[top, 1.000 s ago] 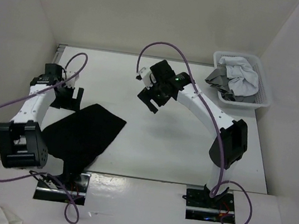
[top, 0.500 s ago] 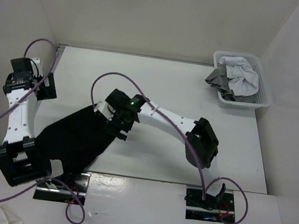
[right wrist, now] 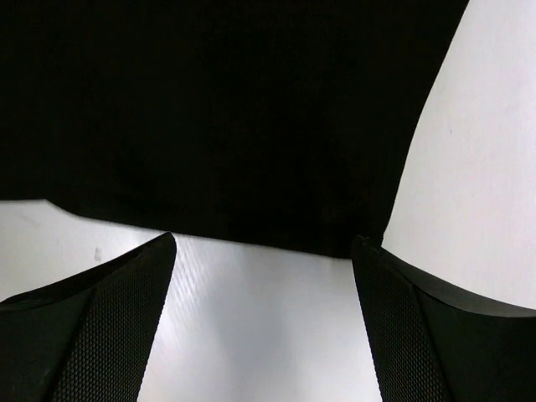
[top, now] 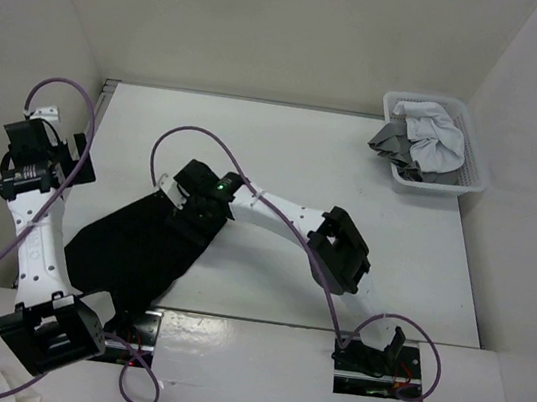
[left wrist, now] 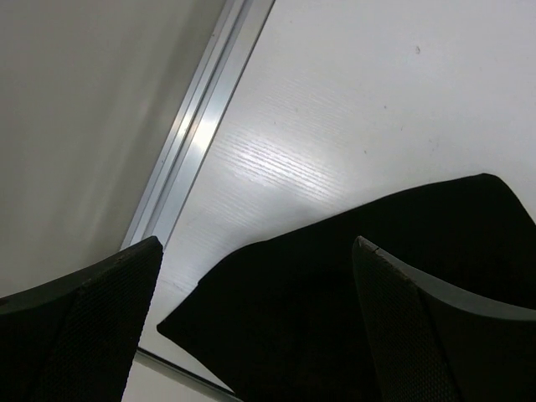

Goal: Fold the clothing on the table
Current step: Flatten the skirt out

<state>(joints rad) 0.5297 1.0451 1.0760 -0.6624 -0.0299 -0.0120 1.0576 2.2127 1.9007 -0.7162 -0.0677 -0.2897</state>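
Both jaw pairs gape wide and empty: the limp, light plain black fabric garment lies flat on the white matte table, its hem just ahead of the right gripper and probably best pinched there, well apart from the left gripper.

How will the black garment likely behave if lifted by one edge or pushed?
Probably floppy: the clothing lies flat and thin on the table, so a lifted corner would likely drape. Pushed, such thin fabric may bunch rather than slide.
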